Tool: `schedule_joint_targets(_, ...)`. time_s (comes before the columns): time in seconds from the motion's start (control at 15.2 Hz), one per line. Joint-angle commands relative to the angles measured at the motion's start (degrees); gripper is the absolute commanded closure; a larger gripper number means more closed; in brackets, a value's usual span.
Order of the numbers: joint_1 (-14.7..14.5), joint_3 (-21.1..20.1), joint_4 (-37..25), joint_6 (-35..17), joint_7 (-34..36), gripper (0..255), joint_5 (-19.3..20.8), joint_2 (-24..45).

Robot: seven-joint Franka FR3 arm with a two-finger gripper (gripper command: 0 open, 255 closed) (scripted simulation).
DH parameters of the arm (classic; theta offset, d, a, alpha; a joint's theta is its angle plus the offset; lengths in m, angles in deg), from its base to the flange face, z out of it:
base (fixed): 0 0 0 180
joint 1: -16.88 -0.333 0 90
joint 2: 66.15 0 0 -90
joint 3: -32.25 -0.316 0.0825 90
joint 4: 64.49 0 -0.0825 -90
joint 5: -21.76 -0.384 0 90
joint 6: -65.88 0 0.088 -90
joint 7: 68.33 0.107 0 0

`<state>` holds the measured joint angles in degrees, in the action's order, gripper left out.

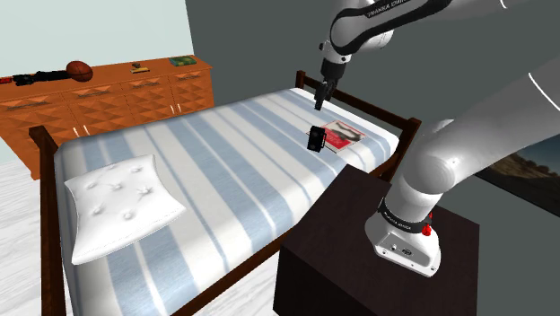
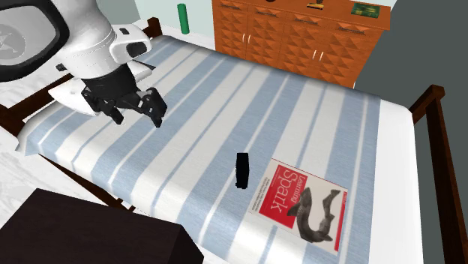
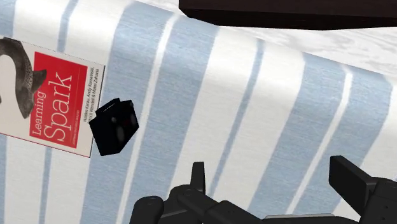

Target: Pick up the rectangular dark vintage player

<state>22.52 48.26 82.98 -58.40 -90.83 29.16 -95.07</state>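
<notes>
The player (image 1: 316,138) is a small black rectangular box standing upright on the blue-and-white striped bed (image 1: 224,171), close beside a red-and-white book (image 1: 343,135). It also shows as a dark block (image 2: 242,171) next to that book (image 2: 304,204). My black gripper (image 1: 320,100) hangs in the air above the bed, a little beyond the player in the shoulder view. The gripper (image 2: 139,114) is open and holds nothing. Seen from the wrist, the player (image 3: 113,126) lies ahead and off to one side of the gripper (image 3: 275,181), close to the edge of the book (image 3: 48,102).
A white pillow (image 1: 121,206) lies at the bed's far end. An orange wooden dresser (image 1: 108,99) with small items on top stands beyond it. My dark stand (image 1: 377,256) abuts the bed's side. A wooden bed frame post (image 2: 431,97) rises at the foot, and a green cylinder (image 2: 181,18) stands by the dresser.
</notes>
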Motion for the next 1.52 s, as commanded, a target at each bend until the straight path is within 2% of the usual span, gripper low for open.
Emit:
schedule_joint_targets(0.0, 0.24, 2.13, -0.18, -3.24, -2.35, 0, -0.07, 3.17)
schedule_joint_targets(0.4, -0.64, 8.74, -3.38, -12.89, -11.21, 0, -4.20, 16.02)
schedule_joint_targets(0.59, -1.39, 11.60, -6.12, -16.80, -17.27, 0, -9.15, 23.26)
schedule_joint_targets(0.79, -1.36, 13.21, -9.68, -19.64, -24.54, 0, -16.20, 30.96)
schedule_joint_targets(0.92, -0.32, 13.13, -12.53, -20.85, -29.60, 0, -21.43, 36.17)
schedule_joint_targets(1.12, 2.72, 11.48, -17.44, -21.78, -36.36, 0, -28.50, 43.73)
schedule_joint_targets(1.45, 9.29, 7.35, -26.96, -21.99, -44.15, 0, -36.38, 55.38)
